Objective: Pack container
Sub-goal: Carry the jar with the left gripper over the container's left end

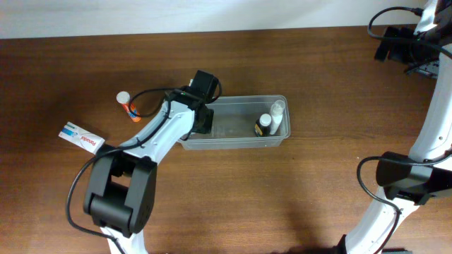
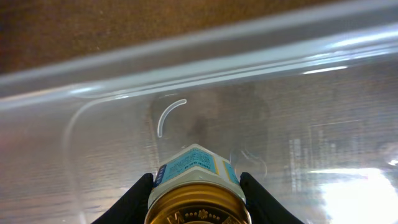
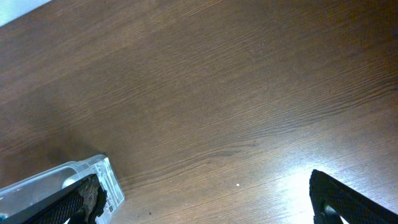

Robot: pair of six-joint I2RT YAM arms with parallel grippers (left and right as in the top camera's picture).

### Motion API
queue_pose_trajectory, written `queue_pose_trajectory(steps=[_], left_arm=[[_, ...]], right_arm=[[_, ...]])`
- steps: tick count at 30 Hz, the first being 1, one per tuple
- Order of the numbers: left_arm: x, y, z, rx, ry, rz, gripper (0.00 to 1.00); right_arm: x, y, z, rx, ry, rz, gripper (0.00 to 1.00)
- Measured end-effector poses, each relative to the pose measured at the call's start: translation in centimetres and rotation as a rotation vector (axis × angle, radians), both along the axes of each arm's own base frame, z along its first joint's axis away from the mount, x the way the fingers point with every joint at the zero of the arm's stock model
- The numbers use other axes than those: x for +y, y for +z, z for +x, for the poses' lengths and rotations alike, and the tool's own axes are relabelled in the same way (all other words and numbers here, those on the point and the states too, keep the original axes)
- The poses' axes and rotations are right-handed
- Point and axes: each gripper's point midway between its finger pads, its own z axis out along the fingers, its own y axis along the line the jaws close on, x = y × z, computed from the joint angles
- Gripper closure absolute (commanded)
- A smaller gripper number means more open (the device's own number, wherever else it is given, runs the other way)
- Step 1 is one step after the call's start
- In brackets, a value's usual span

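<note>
Fingers (image 2: 138, 202) of the left gripper (image 2: 196, 183) press in from both sides on a small bottle (image 2: 194, 165) with a gold cap and a blue-and-white label, seen at the bottom centre of the left wrist view. The jaws stand narrow, with the bottle filling the gap between them. Beyond the bottle, the clear floor of the container (image 2: 323, 143) takes up most of that view. Its rim runs as a pale band across the upper part, and brown table (image 2: 93, 31) shows above it. Whether the bottle touches the floor cannot be told.

From overhead, the left gripper sits over the left end of the container (image 1: 236, 144), which lies lengthwise just left of the frame's middle. At its right end stand two other bottles close together: a dark bottle (image 1: 263, 125) with a white cap and, just to its right, a white bottle (image 1: 277, 113).

Outside the container, to its left, an orange tube (image 1: 128, 106) with a white cap lies on the wood. Lower left of that, a white and blue box (image 1: 81, 138) lies at a slant, well apart from the container.

The right gripper (image 3: 205, 186) is spread wide and holds nothing. Its dark fingers show at the two lower corners of the right wrist view, the left one overlapping a corner of the container in the picture, the right one over bare wood. Overhead, the right arm (image 1: 424, 141) stands along the right edge, well apart from the container.
</note>
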Motion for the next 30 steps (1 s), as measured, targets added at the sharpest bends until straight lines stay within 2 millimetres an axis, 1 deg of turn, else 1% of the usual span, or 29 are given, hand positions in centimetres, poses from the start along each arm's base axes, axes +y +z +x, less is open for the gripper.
queue_pose_trajectory(steps=[6,9,11,17,18,20,30], left_arm=[[-0.1,-1.3,0.2,0.01,0.0,0.007,0.73],[-0.1,-1.4,0.3,0.009,0.001,0.008,0.71],[-0.1,-1.4,0.4,0.007,0.001,0.007,0.66],[-0.1,-1.4,0.4,0.006,0.001,0.007,0.56],[-0.1,-1.4,0.4,0.006,0.001,0.008,0.51],[-0.1,-1.4,0.4,0.005,-0.001,0.009,0.46],[-0.1,-1.4,0.4,0.005,-0.003,0.01,0.46]], right_arm=[[0.0,0.0,0.0,0.0,0.0,0.0,0.02],[0.0,0.0,0.0,0.0,0.0,0.0,0.01],[0.0,0.0,0.0,0.0,0.0,0.0,0.02],[0.0,0.0,0.0,0.0,0.001,0.0,0.02],[0.0,0.0,0.0,0.0,0.0,0.0,0.02],[0.0,0.0,0.0,0.0,0.0,0.0,0.02],[0.0,0.0,0.0,0.0,0.0,0.0,0.02]])
